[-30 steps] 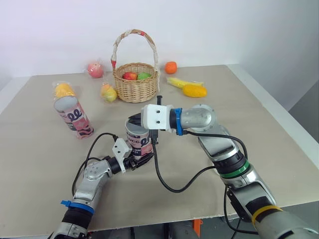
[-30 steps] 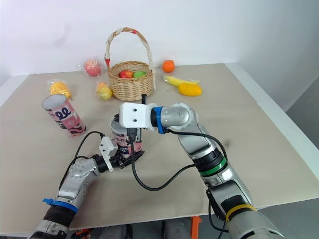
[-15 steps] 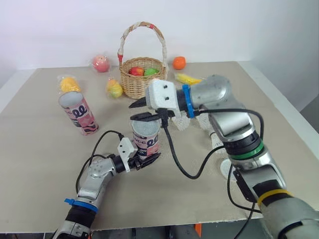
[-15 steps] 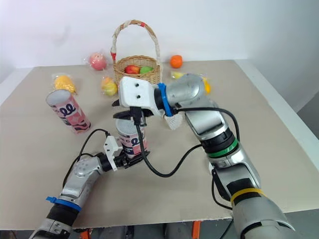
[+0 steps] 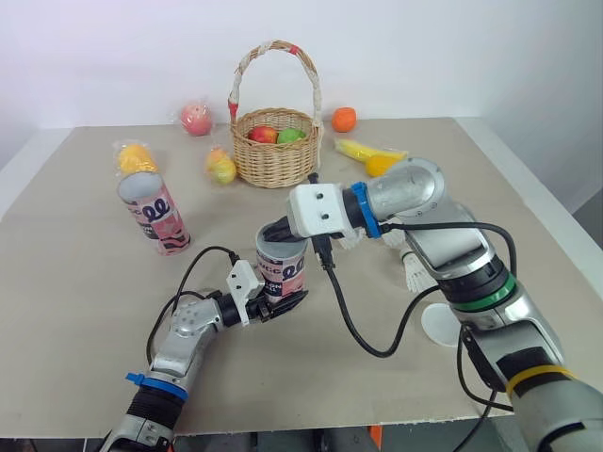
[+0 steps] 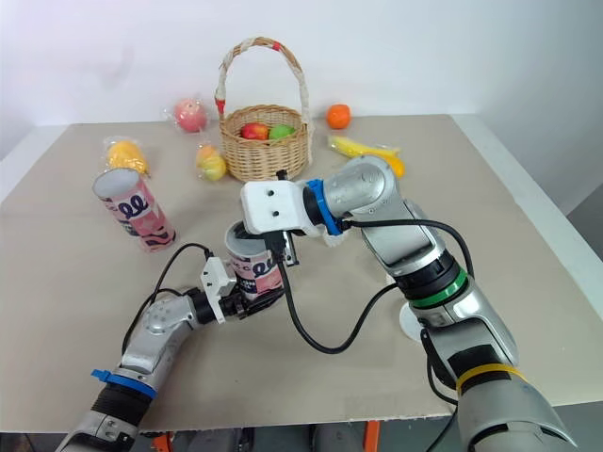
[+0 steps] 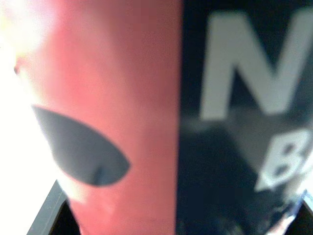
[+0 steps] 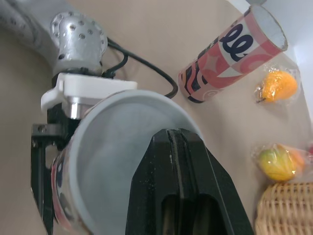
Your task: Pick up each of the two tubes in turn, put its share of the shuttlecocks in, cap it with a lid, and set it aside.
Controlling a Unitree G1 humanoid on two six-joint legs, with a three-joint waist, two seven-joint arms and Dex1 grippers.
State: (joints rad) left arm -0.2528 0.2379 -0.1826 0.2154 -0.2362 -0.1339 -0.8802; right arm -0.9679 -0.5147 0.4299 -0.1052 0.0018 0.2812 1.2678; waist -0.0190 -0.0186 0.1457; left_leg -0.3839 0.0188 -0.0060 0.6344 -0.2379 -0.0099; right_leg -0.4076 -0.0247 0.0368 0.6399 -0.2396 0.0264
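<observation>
A pink and black tube [image 5: 283, 274] stands upright near the table's middle, and my left gripper [image 5: 270, 304] is shut on its lower part. Its wall is close up in the left wrist view [image 7: 122, 98]. Its top is open. My right gripper [image 8: 176, 134] is shut, with its fingertips down at that opening [image 5: 276, 233]. The second tube [image 5: 154, 213] stands tilted at the far left with its top uncovered. White shuttlecocks [image 5: 415, 273] lie behind my right arm, with a white lid [image 5: 443, 325] next to them.
A wicker basket [image 5: 279, 160] with fruit stands at the back. Around it lie a peach [image 5: 195, 119], an orange [image 5: 344, 120], a yellow banana and mango [image 5: 372, 156] and two bagged fruits [image 5: 135, 157] [image 5: 221, 168]. The table's right edge [image 5: 537, 202] runs close by.
The camera has shifted. Half a second ago my right gripper's fingers stood apart just above the tube's top; now they are together and lower, at the opening. My left gripper still holds the tube.
</observation>
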